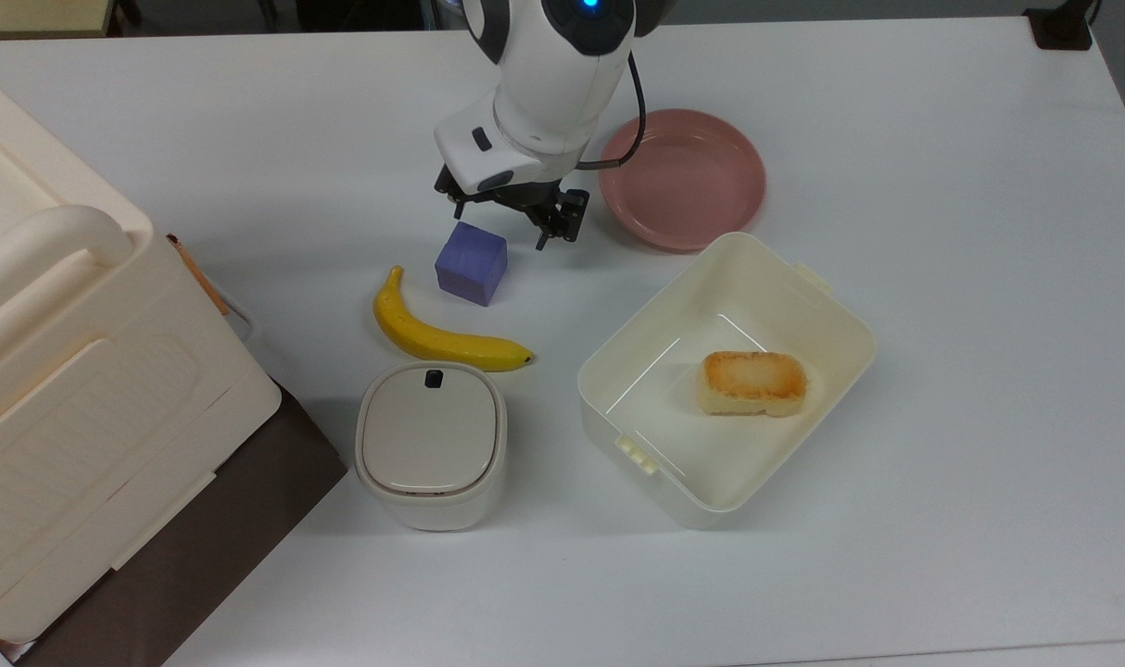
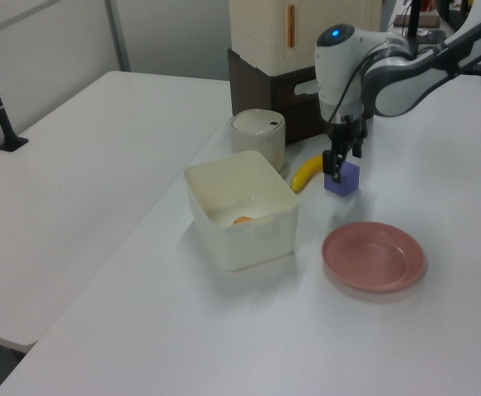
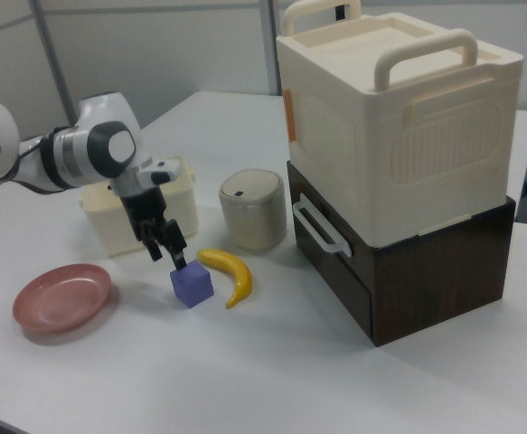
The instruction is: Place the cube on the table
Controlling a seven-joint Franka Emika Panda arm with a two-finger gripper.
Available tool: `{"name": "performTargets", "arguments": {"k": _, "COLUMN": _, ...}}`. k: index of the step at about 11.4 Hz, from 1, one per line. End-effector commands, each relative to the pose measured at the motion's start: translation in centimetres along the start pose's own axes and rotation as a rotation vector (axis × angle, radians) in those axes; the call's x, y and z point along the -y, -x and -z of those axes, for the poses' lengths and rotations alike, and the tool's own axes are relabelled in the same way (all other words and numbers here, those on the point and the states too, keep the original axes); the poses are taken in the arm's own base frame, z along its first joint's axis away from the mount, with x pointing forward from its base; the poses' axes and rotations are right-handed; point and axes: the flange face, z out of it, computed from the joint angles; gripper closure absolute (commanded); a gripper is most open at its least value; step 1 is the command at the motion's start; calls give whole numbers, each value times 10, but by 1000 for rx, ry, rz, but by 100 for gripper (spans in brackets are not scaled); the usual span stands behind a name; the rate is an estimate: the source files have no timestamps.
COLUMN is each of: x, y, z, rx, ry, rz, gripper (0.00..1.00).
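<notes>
Under me lies the table [image 1: 942, 232], plain white and matte, reaching to the top view's far edge, where darker floor shows. Beside it in the left view stands a second white tabletop, with a black cable running up at the left view's left. Grey wall panels close the room off in the right view. On the table, the cube [image 1: 471, 263] sits flat, just beside the banana [image 1: 437, 333] and free of my grip. My gripper [image 1: 507, 220] hangs just above and beside it with its fingers spread apart and nothing between them. The pink plate [image 1: 683, 176] lies near, toward the top view's right, and part of its rim is covered by my arm's cable. The open bin [image 1: 831, 320] holds a browned block [image 1: 753, 382]; in the left view just a sliver of that block shows over the bin's wall. A lidded canister [image 1: 430, 445] stands below the banana in the top view. The big cream box [image 3: 399, 117] on its dark base [image 3: 426, 271] is cut off at the top view's left edge. In the right view my arm partly hides the bin.
</notes>
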Motion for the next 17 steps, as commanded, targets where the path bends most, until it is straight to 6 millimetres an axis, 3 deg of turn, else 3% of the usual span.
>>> {"name": "performTargets", "arguments": {"k": 1, "x": -36, "y": -11, "z": 55, "rx": -34, "ry": 6, "rz": -76, "gripper": 0}}
{"name": "performTargets", "arguments": {"k": 5, "x": -88, "y": -3, "z": 133, "rx": -84, "ry": -8, "rz": -87, "gripper": 0}}
{"name": "performTargets", "arguments": {"k": 7, "x": -134, "y": -6, "z": 177, "rx": -12, "ry": -103, "rz": -57, "gripper": 0}}
{"name": "performTargets", "arguments": {"k": 10, "x": -216, "y": 11, "z": 221, "rx": -1, "ry": -192, "rz": -31, "gripper": 0}}
{"name": "performTargets", "arguments": {"k": 12, "x": -249, "y": 14, "z": 236, "rx": -41, "ry": -202, "rz": -33, "gripper": 0}}
{"name": "performTargets", "arguments": {"k": 15, "x": -250, "y": 12, "z": 237, "rx": -68, "ry": -203, "rz": 9, "gripper": 0}}
{"name": "performTargets", "arguments": {"k": 17, "x": -244, "y": 9, "z": 226, "rx": -106, "ry": -206, "rz": 32, "gripper": 0}}
